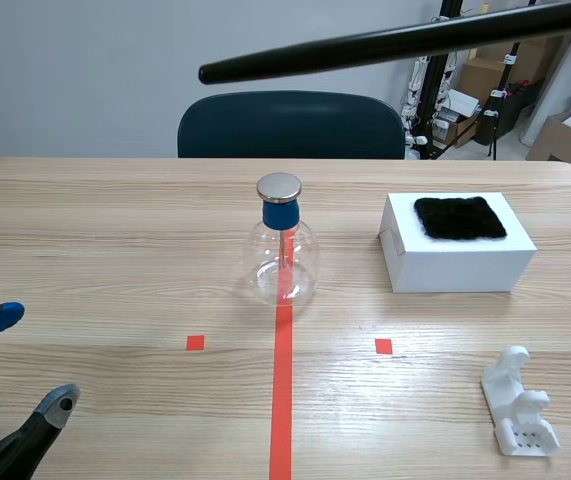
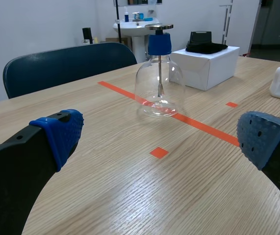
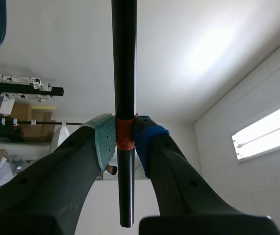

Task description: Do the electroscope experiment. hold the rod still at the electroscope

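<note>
Right wrist view: right tool [image 3: 125, 141] points about level, toward the far wall, fingers closed tight on the rod [image 3: 124, 58], a long black bar. Grey-green pad [image 3: 105, 142] on one side, blue pad [image 3: 147, 139] on the other, both pressed on an orange band [image 3: 124, 128] wrapped round the rod. A short length of rod sticks out behind the grip; the long part runs on ahead of the tool. Scene view: rod crosses high over the far side of the worktop [image 1: 85, 250], sloping slightly down to its free end, the end farthest from the right tool. That end hangs in the air, higher than the electroscope [image 1: 281, 245] and not touching it; how far apart in depth, cannot tell. Electroscope: clear glass flask, blue collar, flat metal disc on top, thin stem inside, upright on the red tape line [image 1: 282, 400]. Left tool [image 1: 30, 358] sits low over the near worktop, fingers spread wide, holding nothing. Left wrist view: electroscope stands well ahead of the left tool, roughly in line with the gap between its fingers. Beyond it, toward the right finger's side, a white box [image 1: 455, 255] with a black cloth [image 1: 459, 217] lying on top. White stand [image 1: 518, 402] rests on the worktop, well off to the left tool's right. Dark chair [image 1: 290, 125] stands behind the far edge.
</note>
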Robot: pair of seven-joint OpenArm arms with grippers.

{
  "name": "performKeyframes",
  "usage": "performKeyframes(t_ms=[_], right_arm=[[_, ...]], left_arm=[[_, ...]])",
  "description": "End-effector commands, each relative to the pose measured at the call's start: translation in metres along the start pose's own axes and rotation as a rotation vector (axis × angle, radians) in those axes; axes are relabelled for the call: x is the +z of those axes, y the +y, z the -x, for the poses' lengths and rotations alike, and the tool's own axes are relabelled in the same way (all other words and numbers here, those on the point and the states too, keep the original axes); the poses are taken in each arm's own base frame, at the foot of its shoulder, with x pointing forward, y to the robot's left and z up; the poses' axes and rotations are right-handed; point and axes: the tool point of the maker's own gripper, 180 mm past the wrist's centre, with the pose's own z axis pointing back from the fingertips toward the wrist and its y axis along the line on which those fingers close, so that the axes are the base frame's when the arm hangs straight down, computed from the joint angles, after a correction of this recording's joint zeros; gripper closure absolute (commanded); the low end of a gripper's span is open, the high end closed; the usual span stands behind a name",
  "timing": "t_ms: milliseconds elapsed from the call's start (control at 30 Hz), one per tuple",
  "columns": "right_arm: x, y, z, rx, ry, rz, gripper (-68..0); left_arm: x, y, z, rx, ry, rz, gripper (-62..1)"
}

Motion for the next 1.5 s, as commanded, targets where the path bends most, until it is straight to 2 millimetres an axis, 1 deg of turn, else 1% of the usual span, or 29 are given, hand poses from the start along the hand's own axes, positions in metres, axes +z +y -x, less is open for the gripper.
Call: performKeyframes(t_ms=[0,1133,1300,1467], right_arm=[[-0.002,-0.007,0.003,0.012,0.006,0.031,-3.7],[-0.002,-0.004,0.004,0.007,0.013,0.015,-3.8],[-0.002,-0.004,0.010,0.009,0.044,0.016,-3.7],[-0.003,-0.005,0.017,0.054,0.073,0.014,-3.7]], left_arm=[[0.000,0.004,-0.010,-0.012,-0.039,-0.003,-62.3],[0.000,0.004,-0.010,-0.012,-0.039,-0.003,-62.3],[0.000,0.004,-0.010,-0.012,-0.039,-0.003,-62.3],[0.000,0.004,-0.010,-0.012,-0.039,-0.003,-62.3]])
